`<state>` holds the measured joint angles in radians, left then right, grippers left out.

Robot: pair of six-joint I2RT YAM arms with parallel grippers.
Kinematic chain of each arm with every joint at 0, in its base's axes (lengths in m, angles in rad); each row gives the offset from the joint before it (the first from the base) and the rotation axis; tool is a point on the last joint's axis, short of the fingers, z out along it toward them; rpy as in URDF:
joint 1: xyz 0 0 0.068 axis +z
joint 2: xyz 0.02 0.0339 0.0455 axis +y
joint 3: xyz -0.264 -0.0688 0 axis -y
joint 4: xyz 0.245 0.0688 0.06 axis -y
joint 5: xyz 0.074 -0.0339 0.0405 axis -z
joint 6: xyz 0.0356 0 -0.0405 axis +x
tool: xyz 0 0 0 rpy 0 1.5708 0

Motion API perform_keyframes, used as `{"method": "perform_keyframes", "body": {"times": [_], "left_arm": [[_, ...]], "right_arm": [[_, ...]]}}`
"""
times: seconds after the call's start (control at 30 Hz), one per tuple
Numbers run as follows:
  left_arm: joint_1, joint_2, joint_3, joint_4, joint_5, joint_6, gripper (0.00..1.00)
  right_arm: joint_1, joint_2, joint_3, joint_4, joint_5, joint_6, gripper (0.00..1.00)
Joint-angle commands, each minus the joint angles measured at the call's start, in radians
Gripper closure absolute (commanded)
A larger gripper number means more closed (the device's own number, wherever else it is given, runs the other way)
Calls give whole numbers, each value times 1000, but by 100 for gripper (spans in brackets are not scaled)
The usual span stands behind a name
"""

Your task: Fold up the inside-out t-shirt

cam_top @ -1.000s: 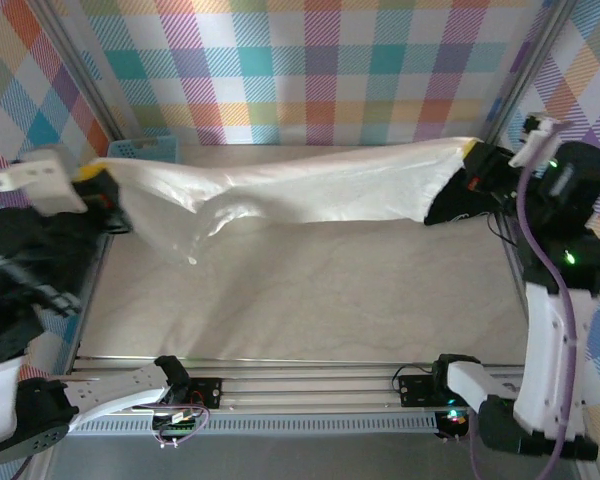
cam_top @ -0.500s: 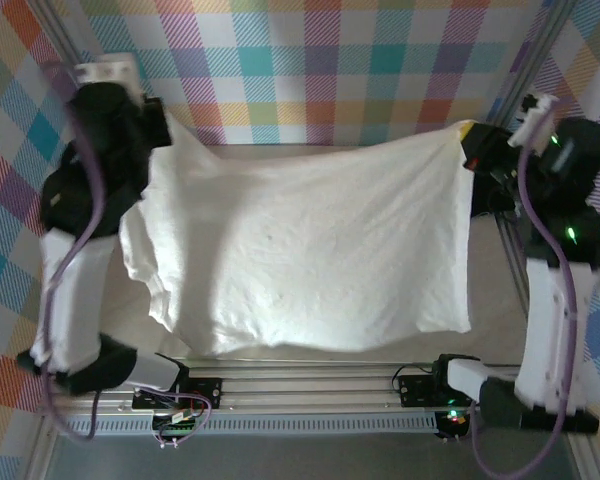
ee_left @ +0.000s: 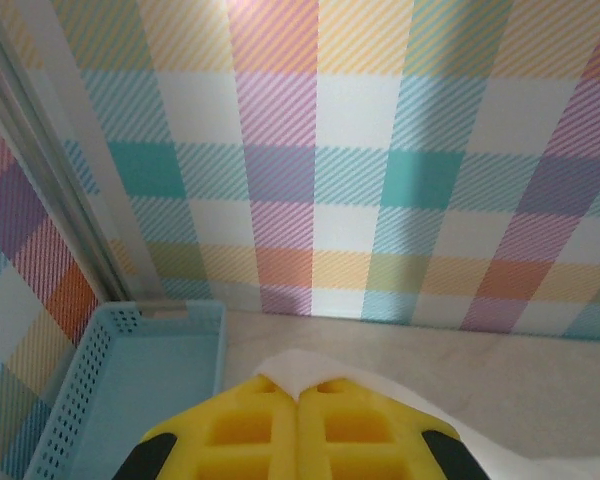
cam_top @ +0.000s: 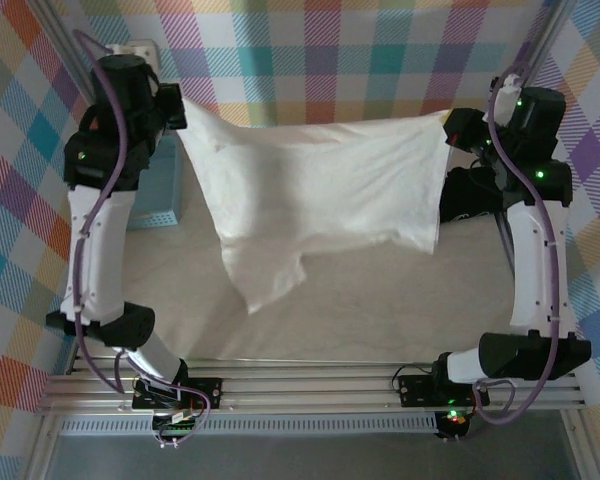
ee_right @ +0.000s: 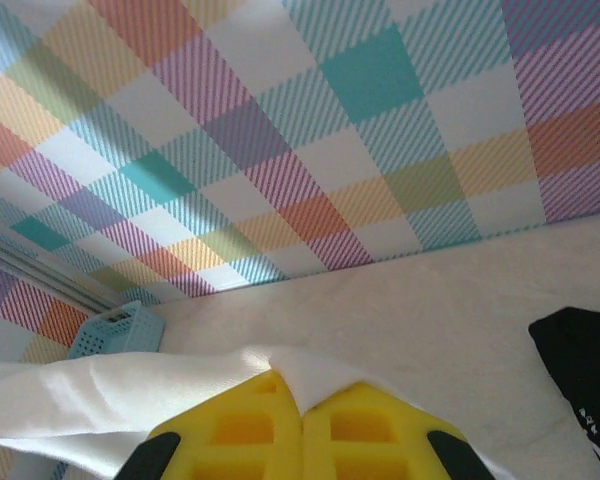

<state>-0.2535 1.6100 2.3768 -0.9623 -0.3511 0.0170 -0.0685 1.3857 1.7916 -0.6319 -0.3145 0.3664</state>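
Two arms up, one cloth between them. The left gripper (cam_top: 176, 106) sits just above the far end of the blue basket (cam_top: 158, 215), jaws clamped on one upper corner of the white t-shirt (cam_top: 320, 190). The right gripper (cam_top: 450, 131) is well apart from the basket, across on the opposite side, jaws clamped on the other upper corner.

Top view: the shirt hangs as a wide sheet starting beside the basket and running away from it, its upper edge sagging a little in the middle. The lower edge is uneven. One flap droops lower than the rest, on the half nearer the basket. Cannot tell whether its tip touches the surface (cam_top: 380, 300).

Left wrist view: the left gripper (ee_left: 298, 432) has its yellow pads pressed together, with a white corner of the t-shirt (ee_left: 280, 367) poking out above them. The basket (ee_left: 170, 308) lies just to the left of them, against the plaid backdrop (ee_left: 380, 150).

Right wrist view: the right gripper (ee_right: 302, 436) has its pads together on a white corner, and the t-shirt (ee_right: 130, 400) trails off toward the basket (ee_right: 115, 330), which is small and far off.

A black garment (cam_top: 470, 195) lies on the surface on the side away from the basket, below the right gripper. It carries small white marks, seen in the right wrist view (ee_right: 580, 370).
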Motion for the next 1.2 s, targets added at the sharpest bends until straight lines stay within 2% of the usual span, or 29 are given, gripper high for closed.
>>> {"method": "perform_keyframes", "body": {"times": [0.0, 0.17, 0.33, 0.47, 0.67, 0.9, 0.97, 1.17], "left_arm": [[10, -132, -45, 62, 16, -15, 100], [10, -312, -96, 59, 41, -29, 100], [10, -533, -156, 109, 112, -58, 100], [10, -604, -114, 116, 167, -78, 100], [10, -515, 25, 60, 126, -51, 100], [8, -285, 92, 53, 40, 16, 100], [9, -220, 66, 65, 28, 31, 100], [33, -78, -163, 230, 47, 38, 100]], "right_arm": [[3, -94, 45, 15, 6, -37, 100], [3, -214, 52, -34, 3, -38, 100], [3, -343, 96, -95, 6, -32, 100], [3, -399, 167, -145, 9, -30, 100], [3, -394, 270, -188, 23, -44, 100], [3, -296, 275, -153, 29, -68, 100], [3, -262, 221, -110, 22, -70, 100], [3, -107, -8, 96, -8, -40, 100]]}}
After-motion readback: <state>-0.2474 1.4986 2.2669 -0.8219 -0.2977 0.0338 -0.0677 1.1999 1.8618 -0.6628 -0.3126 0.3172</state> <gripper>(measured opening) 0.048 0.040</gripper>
